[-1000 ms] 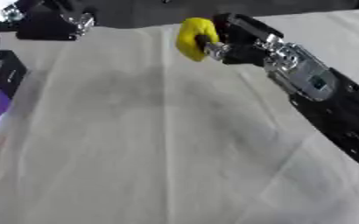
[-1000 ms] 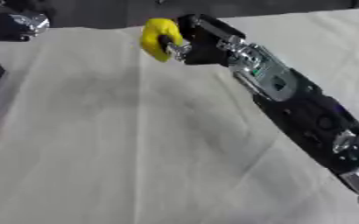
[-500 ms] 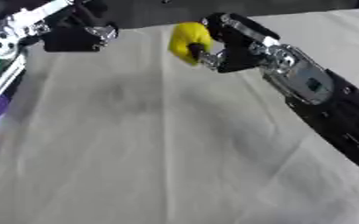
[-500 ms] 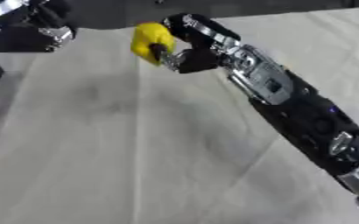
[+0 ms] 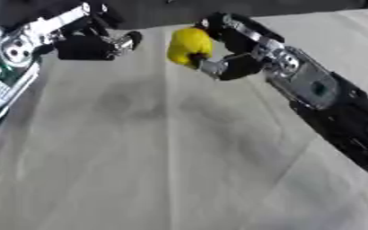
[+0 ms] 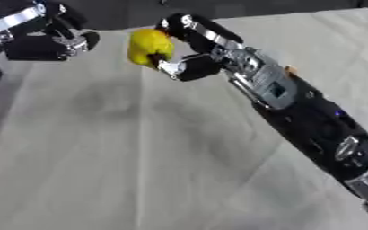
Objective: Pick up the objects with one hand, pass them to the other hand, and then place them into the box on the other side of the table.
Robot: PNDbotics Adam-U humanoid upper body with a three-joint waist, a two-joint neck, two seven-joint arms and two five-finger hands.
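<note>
Aloft over the far part of the cloth-covered table (image 5: 179,179), the robot's right hand (image 5: 226,58) has its fingers and thumb curled round a yellow object (image 5: 189,45), rounded and smooth, whose exact kind cannot be made out. The object is clear of the cloth, pinched at the hand's leftward tip, with the black and silver right arm (image 6: 297,112) running down from it towards the lower right corner of the view. Just to the left of the yellow object, and not touching it, is the robot's left hand (image 5: 101,45), reaching in from the upper left with its dark fingers pointing towards the object; those fingers are open. Below the left arm, at the table's left edge, a speck of pink shows. Faint grey smudges mark the cloth below the two hands.
</note>
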